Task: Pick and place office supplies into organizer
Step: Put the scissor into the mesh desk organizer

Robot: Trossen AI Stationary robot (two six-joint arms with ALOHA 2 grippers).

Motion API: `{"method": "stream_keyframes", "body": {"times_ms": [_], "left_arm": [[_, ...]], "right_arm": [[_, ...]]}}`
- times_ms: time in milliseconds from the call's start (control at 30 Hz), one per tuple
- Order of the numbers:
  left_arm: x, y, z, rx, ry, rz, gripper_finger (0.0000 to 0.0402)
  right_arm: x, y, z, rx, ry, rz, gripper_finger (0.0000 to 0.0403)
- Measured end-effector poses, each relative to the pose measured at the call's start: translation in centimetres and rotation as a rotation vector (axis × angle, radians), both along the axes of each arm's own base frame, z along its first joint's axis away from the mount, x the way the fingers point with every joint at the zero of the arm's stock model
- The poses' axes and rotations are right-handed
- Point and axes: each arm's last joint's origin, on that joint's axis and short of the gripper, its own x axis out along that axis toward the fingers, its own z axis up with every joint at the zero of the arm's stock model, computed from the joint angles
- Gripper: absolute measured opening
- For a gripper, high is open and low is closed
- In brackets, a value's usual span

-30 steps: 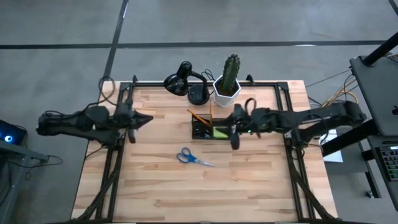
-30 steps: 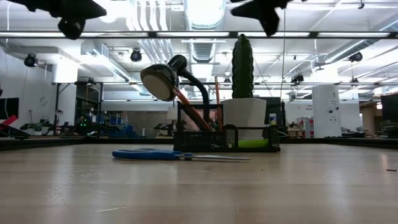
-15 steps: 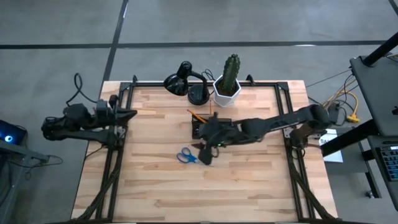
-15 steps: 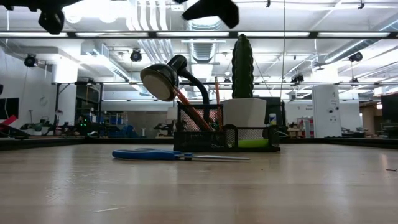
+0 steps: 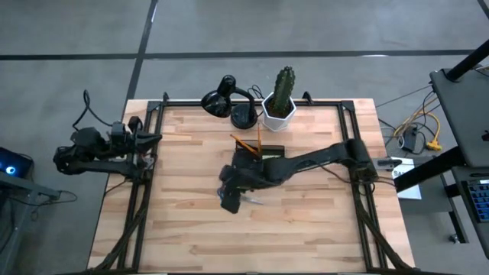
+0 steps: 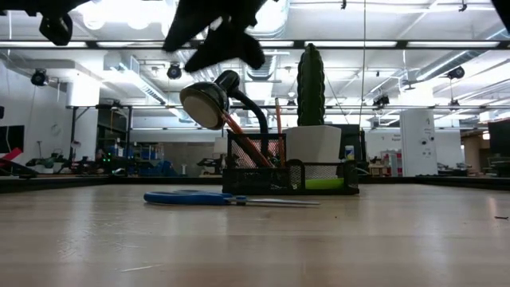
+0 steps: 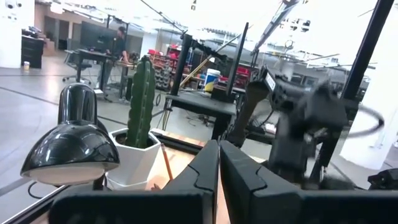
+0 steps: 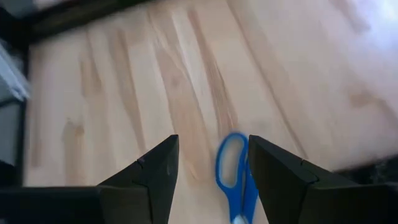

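One pair of scissors (image 5: 246, 198) is seen flat on the tabletop (image 5: 306, 229), just before the organizer (image 5: 260, 158), which holds two pencils (image 5: 257, 139). Right hand (image 8: 208, 165) is spread open above the scissors; left hand (image 7: 219, 163) is closed at the table's left edge.

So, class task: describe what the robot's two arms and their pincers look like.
Both arms are dark, jointed and slender, with black cables looping off them. The left pincer has two flat, black, angular fingers. The right pincer has matching wedge-shaped black fingers. No markings are visible.
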Motion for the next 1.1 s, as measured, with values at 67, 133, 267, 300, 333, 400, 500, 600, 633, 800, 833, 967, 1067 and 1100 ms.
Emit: {"method": "stream_keyframes", "body": {"times_ms": [67, 133, 267, 300, 333, 400, 500, 600, 633, 800, 833, 967, 1067, 1100], "left_arm": [[-0.1, 0.0, 0.0, -0.001, -0.008, 0.000, 0.0000], [-0.2, 0.0, 0.0, -0.002, -0.009, 0.000, 0.0000], [-0.2, 0.0, 0.0, -0.003, -0.010, 0.000, 0.0000], [-0.2, 0.0, 0.0, -0.003, -0.009, 0.000, 0.0000], [-0.1, 0.0, 0.0, -0.003, -0.008, 0.000, 0.0000], [0.0, 0.0, 0.0, -0.003, -0.006, 0.000, 0.0000], [0.1, 0.0, 0.0, -0.002, 0.004, 0.001, 0.0000], [0.2, 0.0, 0.0, -0.002, 0.005, 0.001, 0.0000], [0.2, 0.0, 0.0, -0.002, 0.010, 0.002, 0.0000], [0.3, 0.0, 0.0, -0.001, 0.014, 0.002, 0.0000], [0.3, 0.0, -0.1, -0.001, 0.018, 0.002, 0.0000], [0.3, 0.0, -0.2, 0.001, 0.035, 0.002, 0.0000], [0.3, 0.0, -0.3, 0.001, 0.038, 0.002, 0.0000], [0.3, 0.0, -0.3, 0.001, 0.038, 0.002, 0.0000]], "right_arm": [[0.6, 0.1, -1.0, -0.006, 0.057, 0.002, 0.0180], [1.0, 0.1, -2.0, -0.016, 0.127, -0.002, 0.0180], [2.2, 0.1, -3.9, -0.031, 0.224, -0.006, 0.0180], [2.6, 0.2, -4.4, -0.033, 0.233, -0.006, 0.0180], [3.0, 0.3, -4.9, -0.034, 0.244, -0.005, 0.0180], [3.7, 0.4, -5.6, -0.032, 0.248, -0.003, 0.0180], [4.4, 0.5, -6.7, -0.035, 0.274, -0.002, 0.0180], [4.6, 0.2, -7.7, -0.038, 0.317, -0.010, 0.0180], [4.7, 0.1, -8.0, -0.038, 0.321, -0.012, 0.0180], [4.6, -0.7, -8.6, -0.019, 0.346, -0.014, 0.0180], [4.6, -1.0, -8.7, -0.021, 0.351, -0.017, 0.0180], [4.7, -1.9, -9.3, -0.019, 0.354, -0.035, 0.0180], [4.8, -2.3, -9.7, -0.028, 0.342, -0.029, 0.0180], [4.9, -2.4, -9.8, -0.031, 0.336, -0.023, 0.0180]]}}
